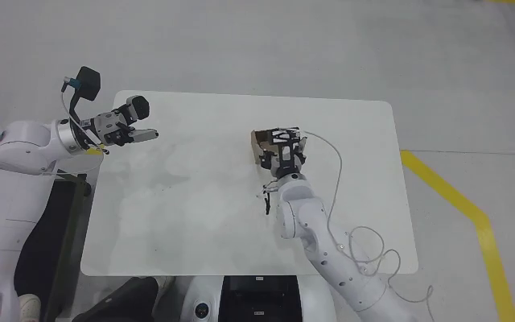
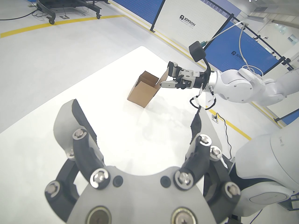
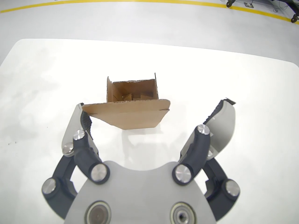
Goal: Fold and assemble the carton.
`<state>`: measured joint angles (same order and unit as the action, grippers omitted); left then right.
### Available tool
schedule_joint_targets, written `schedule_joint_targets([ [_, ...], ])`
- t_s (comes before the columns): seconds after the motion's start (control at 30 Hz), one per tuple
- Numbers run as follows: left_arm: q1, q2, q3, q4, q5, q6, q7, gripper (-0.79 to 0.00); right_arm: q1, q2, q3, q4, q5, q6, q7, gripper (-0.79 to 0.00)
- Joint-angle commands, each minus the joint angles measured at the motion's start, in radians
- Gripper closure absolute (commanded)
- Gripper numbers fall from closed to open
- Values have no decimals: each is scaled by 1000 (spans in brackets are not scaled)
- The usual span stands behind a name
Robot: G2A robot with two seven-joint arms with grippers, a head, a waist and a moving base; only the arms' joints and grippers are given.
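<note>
1. Brown corrugated-cardboard carton (image 3: pixel 132 89), a small open-topped box, stands on the white counter (image 1: pixel 201 225) straight ahead of the right gripper (image 3: pixel 153 104). Its open mouth lies just past the fingertips, with the folded bottom panels visible inside.
2. A loose brown cardboard flap (image 3: pixel 130 115) reaches back from the carton's nearest rim toward this gripper and lies in the gap between the jaws. One corner of the flap is at one finger (image 3: pixel 72 127), touching it or very nearly so; I cannot tell which. The other finger is well apart from the flap's far edge.
3. The right gripper is spread wide and grips nothing.
4. The flap's hinge runs in the same direction as the line from fingertip to fingertip, so its broad face is turned to the palm, not to the pads. My judgement is that the coming move is a closing of the jaws.
5. The left gripper (image 2: pixel 136 108) is also spread wide and empty, near the counter's edge. The carton is far ahead of it, well apart.
6. The right arm is clearly the nearer one and looks set to do the fold.
</note>
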<state>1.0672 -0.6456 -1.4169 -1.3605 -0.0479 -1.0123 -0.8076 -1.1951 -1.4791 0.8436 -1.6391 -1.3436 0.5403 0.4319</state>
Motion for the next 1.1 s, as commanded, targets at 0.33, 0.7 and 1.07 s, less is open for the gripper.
schedule_joint_targets([
  [0.33,0,0,0,0,0,0,0,-785,-148,26,135,-159,-77,-4,33,-785],
  [0.7,0,0,0,0,0,0,0,-785,-199,25,166,-198,-21,-78,50,-785],
  [1.07,0,0,0,0,0,0,0,-785,-189,10,158,-159,4,-55,22,-785],
])
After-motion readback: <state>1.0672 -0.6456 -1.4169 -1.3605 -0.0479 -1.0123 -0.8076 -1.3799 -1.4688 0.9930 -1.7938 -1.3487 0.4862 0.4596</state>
